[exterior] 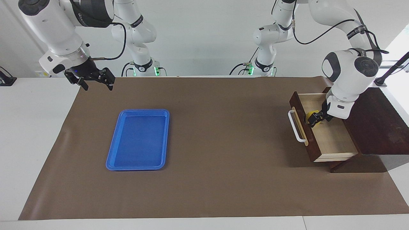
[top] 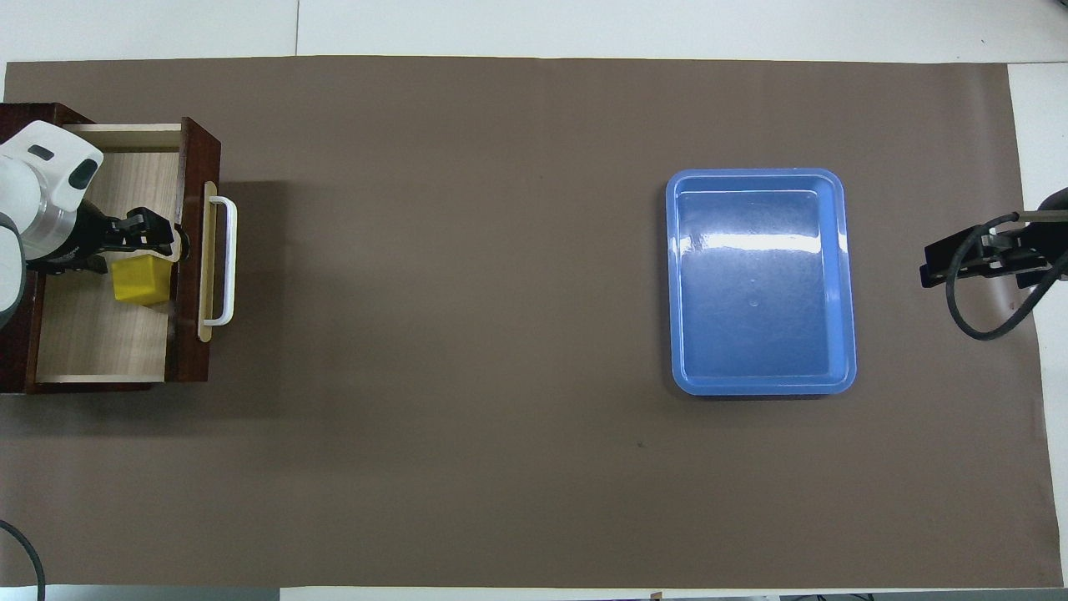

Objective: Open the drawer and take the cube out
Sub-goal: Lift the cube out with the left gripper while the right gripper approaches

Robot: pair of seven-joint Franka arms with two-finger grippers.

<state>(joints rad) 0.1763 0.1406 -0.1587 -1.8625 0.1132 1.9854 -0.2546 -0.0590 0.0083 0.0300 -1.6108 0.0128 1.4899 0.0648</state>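
Note:
The drawer (exterior: 334,140) (top: 100,351) stands pulled out of its dark wooden box (exterior: 374,121) at the left arm's end of the table, white bar handle (exterior: 295,127) (top: 227,259) facing the table's middle. The small yellow cube (exterior: 312,112) (top: 140,282) rests on the drawer's pale floor just inside the front panel. My left gripper (exterior: 315,119) (top: 148,242) reaches down into the drawer, starting to close on the cube and hiding most of it in the facing view. My right gripper (exterior: 97,86) (top: 943,263) waits open in the air over the mat's edge at the right arm's end.
A blue tray (exterior: 137,111) (top: 755,173) lies on the brown mat (exterior: 223,143) toward the right arm's end, nothing in it. White tabletop borders the mat.

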